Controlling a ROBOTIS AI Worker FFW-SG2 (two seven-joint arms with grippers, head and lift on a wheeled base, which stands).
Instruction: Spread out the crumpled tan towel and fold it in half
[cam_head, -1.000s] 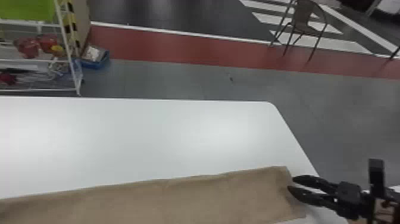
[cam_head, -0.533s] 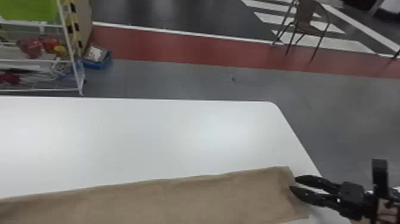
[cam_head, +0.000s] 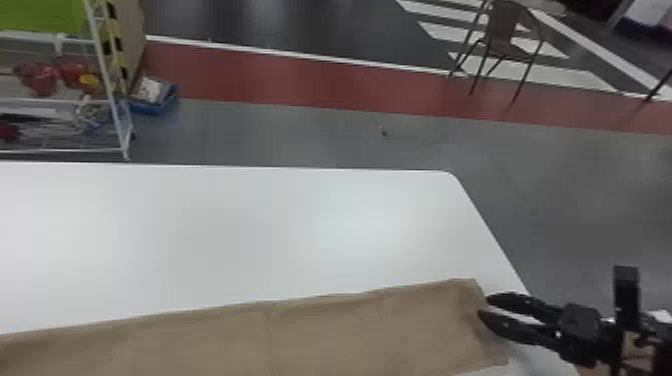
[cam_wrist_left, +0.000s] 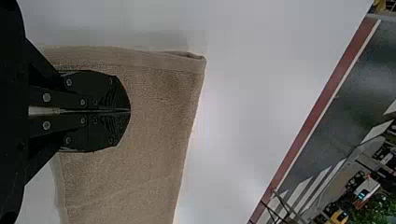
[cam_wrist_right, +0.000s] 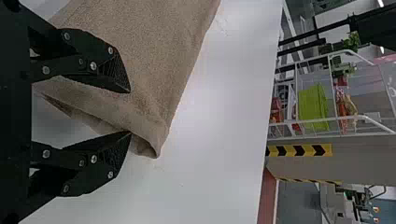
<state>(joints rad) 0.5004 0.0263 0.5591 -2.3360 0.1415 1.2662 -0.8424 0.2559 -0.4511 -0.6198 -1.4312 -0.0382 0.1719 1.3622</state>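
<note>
The tan towel (cam_head: 300, 335) lies as a long, flat, folded strip along the near part of the white table. At its right end is my right gripper (cam_head: 482, 306), coming in from the right edge. In the right wrist view the right gripper (cam_wrist_right: 130, 112) stands open, its two fingers apart on either side of the end edge of the towel (cam_wrist_right: 154, 60), where the layers part slightly. My left gripper (cam_wrist_left: 130, 111) is shut, its fingertips together over the other end of the towel (cam_wrist_left: 159, 102) in the left wrist view, with no cloth seen pinched between them.
Bare white table (cam_head: 225, 225) stretches beyond the towel, with its rounded far right corner (cam_head: 450, 175). Past the table stand a wire shelf (cam_head: 112, 90) at the far left and a chair (cam_head: 505, 35) at the far right.
Barely anything differs: the head view has shifted very slightly, while the towel and my right gripper keep their places relative to each other.
</note>
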